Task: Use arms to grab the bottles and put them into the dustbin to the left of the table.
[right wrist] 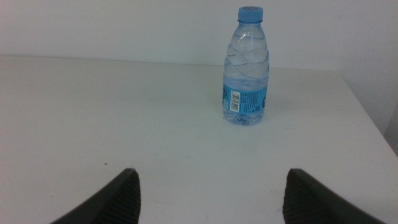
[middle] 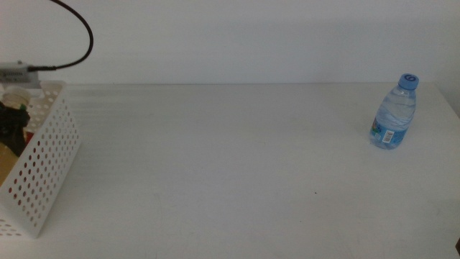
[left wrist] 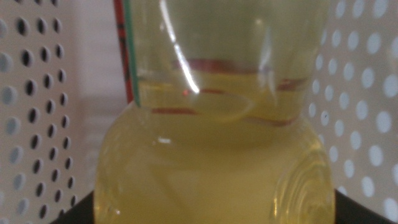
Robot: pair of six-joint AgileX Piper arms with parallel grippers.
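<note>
Your overhead camera only gives you half the story here. It shows the white table (middle: pixel 230 165) with one small water bottle (middle: pixel 394 115) standing upright near the far right corner, blue cap on, and the perforated white bin (middle: pixel 44 165) at the left edge. Inside the bin you can make out something dark (middle: pixel 13 126) and a bit of red, but it's too cramped to say what's what. A black cable (middle: pixel 75 32) loops above it.

Switch to the left wrist camera and you get what the overhead hides: the clear bottle of yellow liquid (left wrist: pixel 211 155) fills nearly the whole picture, with the bin's hole-dotted walls (left wrist: pixel 31 112) close on both sides. So that bottle is down inside the bin. The left gripper (left wrist: pixel 211 214) shows only as dark slivers at either side of the bottle's base; it's most likely clamped on it.

The right wrist camera shows the right gripper (right wrist: pixel 211 199) low over the table, jaws spread wide apart with nothing between them, well short of the water bottle (right wrist: pixel 245 68), which stands facing it with its barcode label visible.
</note>
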